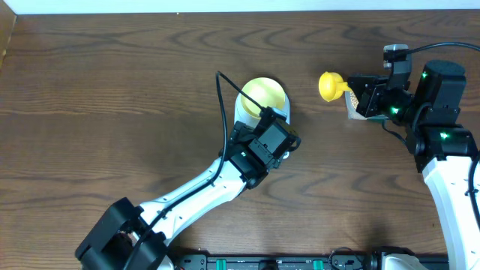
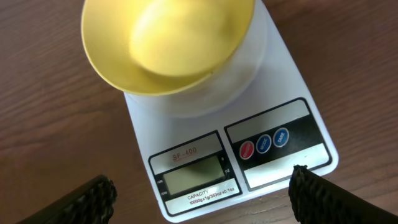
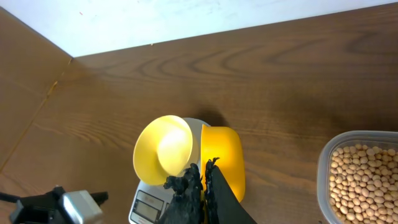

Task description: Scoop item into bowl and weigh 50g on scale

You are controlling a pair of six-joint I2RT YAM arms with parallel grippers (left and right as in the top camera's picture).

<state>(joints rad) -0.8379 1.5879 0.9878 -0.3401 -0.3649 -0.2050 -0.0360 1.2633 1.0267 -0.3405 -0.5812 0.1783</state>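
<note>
Near the middle of the bench (image 1: 112,90), a little toward 12 o'clock, the pale yellow bowl (image 2: 165,43) sits on the back half of the white scale (image 2: 280,93). The left wrist view shows the bowl empty. At about 5 o'clock of the bowl lie the scale's display (image 2: 189,177) and three round buttons (image 2: 264,143). The display looks blank, though I cannot be sure. The left pincer (image 2: 202,193) hovers just above that front edge, jaws spread wide, holding nothing.

At about 3 o'clock of the bowl, and apart from it, the right pincer (image 1: 358,94) is clamped tight on the handle of the yellow scoop (image 1: 330,85), whose cup points toward 9 o'clock. Inside the cup only yellow shows, so it appears to carry no load. The beans (image 3: 364,180) lie in the clear tub (image 3: 323,163), roughly 4 o'clock of the scoop and mostly hidden under the right arm in the overhead view.

By my reading, no weighing has begun and the step in hand is readying the scale with the bowl on it. The next move calls for one fingertip on a single button, pressed lightly so that neither scale nor bowl shifts. The scoop must then swing to the tub and dip into the beans.
</note>
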